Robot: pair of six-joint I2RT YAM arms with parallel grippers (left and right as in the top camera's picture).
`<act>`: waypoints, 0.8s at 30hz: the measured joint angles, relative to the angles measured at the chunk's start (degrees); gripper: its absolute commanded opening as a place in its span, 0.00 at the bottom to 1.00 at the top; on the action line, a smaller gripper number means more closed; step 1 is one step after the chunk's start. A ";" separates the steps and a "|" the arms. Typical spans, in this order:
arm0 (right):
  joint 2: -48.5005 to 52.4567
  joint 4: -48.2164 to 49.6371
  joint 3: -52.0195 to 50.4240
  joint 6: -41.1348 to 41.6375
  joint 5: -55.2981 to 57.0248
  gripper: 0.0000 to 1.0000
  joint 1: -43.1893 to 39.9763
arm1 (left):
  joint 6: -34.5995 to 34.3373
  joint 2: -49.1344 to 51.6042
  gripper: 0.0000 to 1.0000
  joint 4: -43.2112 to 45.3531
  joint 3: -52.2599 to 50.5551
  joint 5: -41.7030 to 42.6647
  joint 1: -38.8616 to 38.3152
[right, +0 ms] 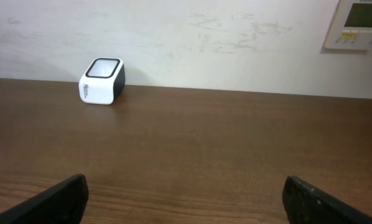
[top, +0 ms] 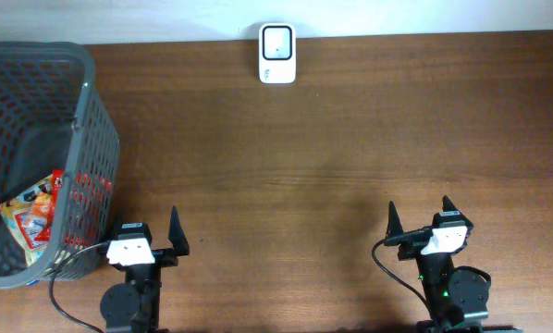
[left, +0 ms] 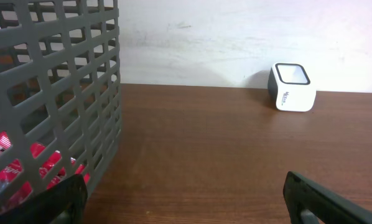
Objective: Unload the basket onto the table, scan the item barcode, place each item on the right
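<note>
One white box scanner (top: pixel 277 54) at 12 o'clock, one grey plastic net basket (top: pixel 96 176) at 9. The left pincer (top: pixel 147 227) and right pincer (top: pixel 418 208) are both released.

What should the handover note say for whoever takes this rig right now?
Grippers: left pincer is open and empty, raised beside the grey basket. The right pincer is open and empty, raised over the table on the right.
Things: the snack packet lies inside the basket at the table's left end. The scanner stands at the far edge, near the middle, by the wall.
Done: nothing yet; the packet has not been picked.
Left: lift the packet out of the basket and show its barcode to the scanner.
</note>
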 measured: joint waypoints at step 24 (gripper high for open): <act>0.00 0.00 0.00 -0.02 0.02 0.99 0.00 | -0.72 0.00 0.99 0.15 0.00 0.50 0.00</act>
